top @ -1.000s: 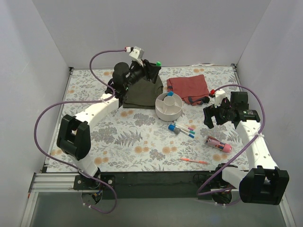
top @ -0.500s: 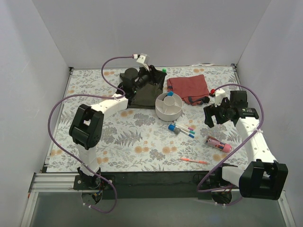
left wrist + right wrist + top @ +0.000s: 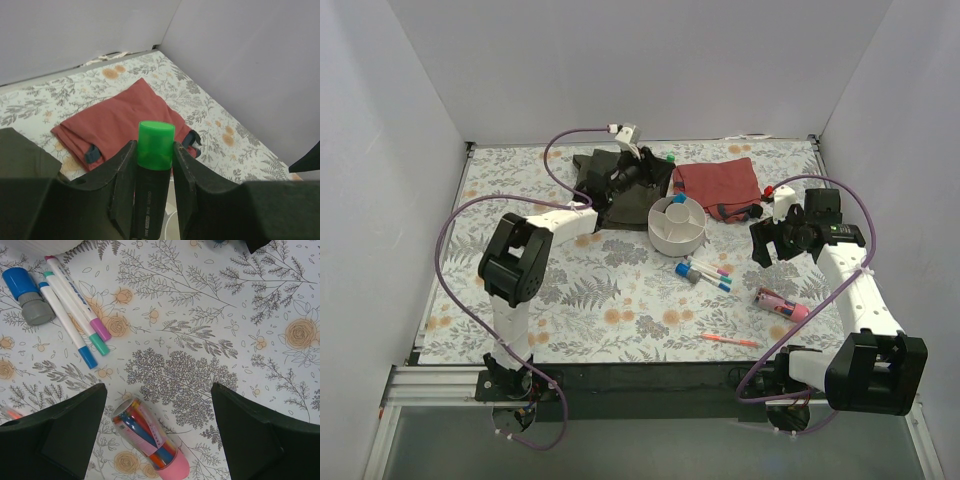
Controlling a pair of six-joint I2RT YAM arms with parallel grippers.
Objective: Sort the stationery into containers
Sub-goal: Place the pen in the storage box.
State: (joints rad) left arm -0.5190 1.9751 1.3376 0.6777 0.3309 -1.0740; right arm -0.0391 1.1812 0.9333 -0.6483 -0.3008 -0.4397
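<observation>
**A:** What is the left hand [image 3: 152, 165] doing at this moment?

**B:** It is pressing its two fingers on a green-capped marker [image 3: 156, 137] and holding it firmly. The marker is lying along the fingers. Its green cap is sticking out past the tips and pointing toward the red cloth [image 3: 115, 125] at the far side.

**A:** And which way is the container lying from that hand?

**B:** In the top view the white bowl [image 3: 677, 240] is sitting just beside the hand, on the side nearer to the bases. The hand itself is hanging over the olive cloth [image 3: 630, 205]. So I am expecting a short move toward the bases. I am also thinking the marker needs tipping, because its long axis seems to be pointing outward more than downward. A blue cap [image 3: 678, 199] is showing inside one compartment of the bowl.

**A:** Is the right hand [image 3: 157, 390] carrying something too?

**B:** No, its fingers are standing wide apart and gripping nothing. It is hovering over the tabletop [image 3: 200, 330]. The pink tube [image 3: 150, 442] is lying slanted under it. The white pens [image 3: 75, 315] and one short blue and grey object are lying together just beyond, on the bowl's side. The pink-orange pen [image 3: 730, 340] is lying alone near the front edge.

**A:** Which arm is nearer to the bowl?

**B:** The left one, and it is the one holding the marker.
</observation>
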